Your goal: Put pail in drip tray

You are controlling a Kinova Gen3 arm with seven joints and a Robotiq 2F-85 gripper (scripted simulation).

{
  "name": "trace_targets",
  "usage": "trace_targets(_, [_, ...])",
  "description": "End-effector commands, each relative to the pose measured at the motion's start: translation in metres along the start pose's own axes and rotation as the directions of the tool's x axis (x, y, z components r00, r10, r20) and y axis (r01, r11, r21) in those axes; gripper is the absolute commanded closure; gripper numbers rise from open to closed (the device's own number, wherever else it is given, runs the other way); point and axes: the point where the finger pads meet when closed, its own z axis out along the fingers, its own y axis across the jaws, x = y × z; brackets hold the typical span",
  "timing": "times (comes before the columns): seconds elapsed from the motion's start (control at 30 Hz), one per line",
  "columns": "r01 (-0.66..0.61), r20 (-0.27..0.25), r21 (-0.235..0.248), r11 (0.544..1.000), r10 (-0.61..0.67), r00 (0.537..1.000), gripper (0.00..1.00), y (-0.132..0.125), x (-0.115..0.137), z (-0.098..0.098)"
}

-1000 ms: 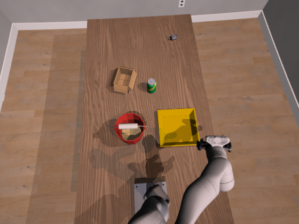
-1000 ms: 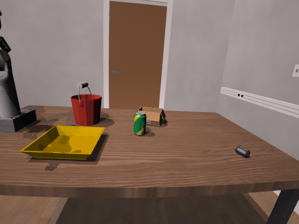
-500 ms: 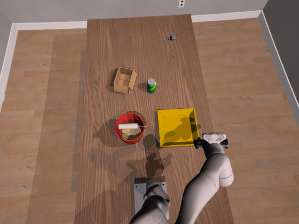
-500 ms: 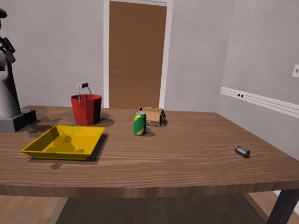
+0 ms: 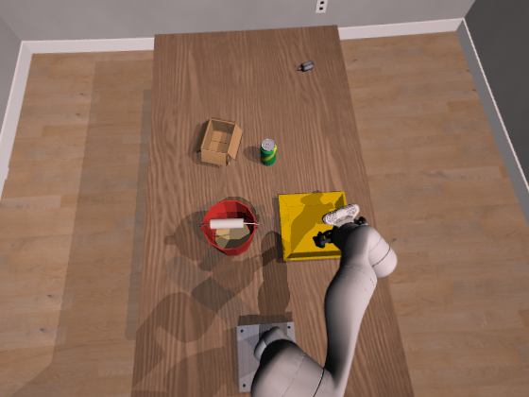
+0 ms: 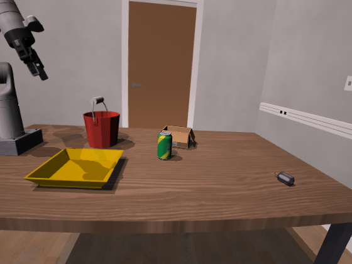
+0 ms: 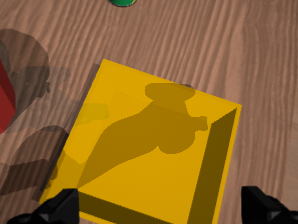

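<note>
Gripper [image 6: 35, 67] high above tray [image 5: 302, 236], fingers wide apart, holding nothing. Pail [image 5: 230, 228] upright on table [image 5: 246, 85], just beside tray.

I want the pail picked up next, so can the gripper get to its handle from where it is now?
Probably yes. The open gripper hangs above the yellow tray, holding nothing, and the red pail stands beside the tray with its handle upright and nothing over it.

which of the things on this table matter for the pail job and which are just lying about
Part of the job: red pail standing upright on the table; yellow drip tray, nothing in it; gripper, open and holding nothing, above the tray.

Lying about: cardboard box; green can; small dark gray object.
</note>
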Motion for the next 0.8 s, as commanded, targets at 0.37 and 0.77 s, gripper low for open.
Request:
trace_targets(0.37, [0.359,0.076,0.23,0.905,-0.384,0.92,0.0,-0.087,0.068,0.042])
trace_targets(0.77, [0.581,0.08,0.352,0.734,-0.642,0.763,0.0,-0.157,0.103,0.057])
